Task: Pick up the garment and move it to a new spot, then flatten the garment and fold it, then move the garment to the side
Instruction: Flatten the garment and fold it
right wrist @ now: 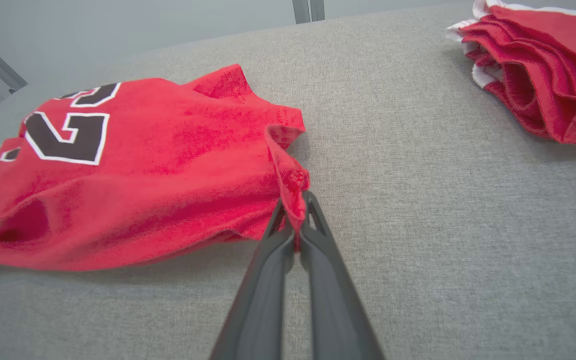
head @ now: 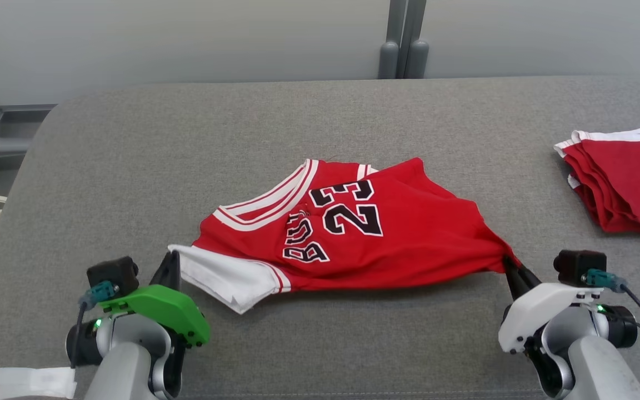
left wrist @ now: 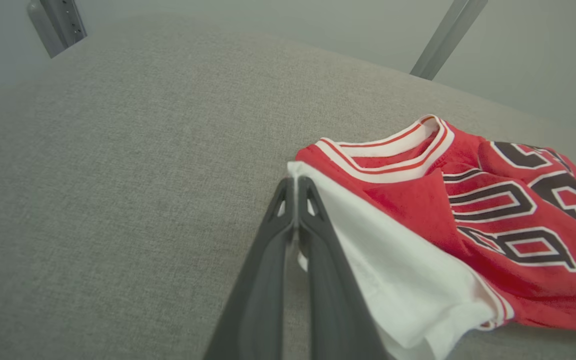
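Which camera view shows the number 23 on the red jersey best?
The head view: both digits of the number are readable and sharp from above. The left wrist view shows them slanted near the right edge; the right wrist view shows one digit and a piece of the other.

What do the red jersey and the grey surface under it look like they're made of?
The red jersey: probably a soft knit fabric, matte and slightly fuzzy; it drapes and bunches where the edges are pinched. The grey surface: seemingly a woven, upholstery-like textile, matte, with a fine flecked weave up close. What lies beneath it cannot be told.
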Controlling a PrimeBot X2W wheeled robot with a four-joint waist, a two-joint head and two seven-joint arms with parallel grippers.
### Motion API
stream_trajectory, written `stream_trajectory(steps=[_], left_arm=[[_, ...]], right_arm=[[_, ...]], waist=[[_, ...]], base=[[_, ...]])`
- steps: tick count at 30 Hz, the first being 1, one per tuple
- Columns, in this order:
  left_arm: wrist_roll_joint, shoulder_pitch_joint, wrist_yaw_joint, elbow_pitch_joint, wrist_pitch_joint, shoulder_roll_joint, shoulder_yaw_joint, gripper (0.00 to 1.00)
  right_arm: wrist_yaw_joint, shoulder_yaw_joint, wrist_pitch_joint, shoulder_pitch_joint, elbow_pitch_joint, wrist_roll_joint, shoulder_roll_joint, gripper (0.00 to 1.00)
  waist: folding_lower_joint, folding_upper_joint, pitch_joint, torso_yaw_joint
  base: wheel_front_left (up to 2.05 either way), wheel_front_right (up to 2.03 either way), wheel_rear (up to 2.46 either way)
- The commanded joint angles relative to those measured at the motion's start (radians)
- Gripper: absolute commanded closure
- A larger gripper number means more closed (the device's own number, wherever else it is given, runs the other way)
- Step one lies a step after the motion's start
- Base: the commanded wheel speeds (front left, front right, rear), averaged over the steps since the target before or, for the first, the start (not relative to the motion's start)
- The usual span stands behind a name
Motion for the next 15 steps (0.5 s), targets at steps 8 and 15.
stream_trajectory(steps=[8, 15], left_arm=[[-0.029, -0.128, -0.009, -0.162, 0.031, 0.025, 0.018, 1.00], [0.009, -0.319, -0.020, -0.211, 0.078, 0.085, 0.005, 1.00]], right_arm=[[-0.001, 0.052, 0.098, -0.129, -0.124, 0.102, 0.006, 1.00], [-0.001, 0.176, 0.166, -0.320, -0.128, 0.102, -0.051, 1.00]], waist=[[0.0000, 0.0000, 0.026, -0.026], [0.0000, 0.0000, 0.114, -0.058]], base=[[0.00, 0.00, 0.00], [0.00, 0.00, 0.00]])
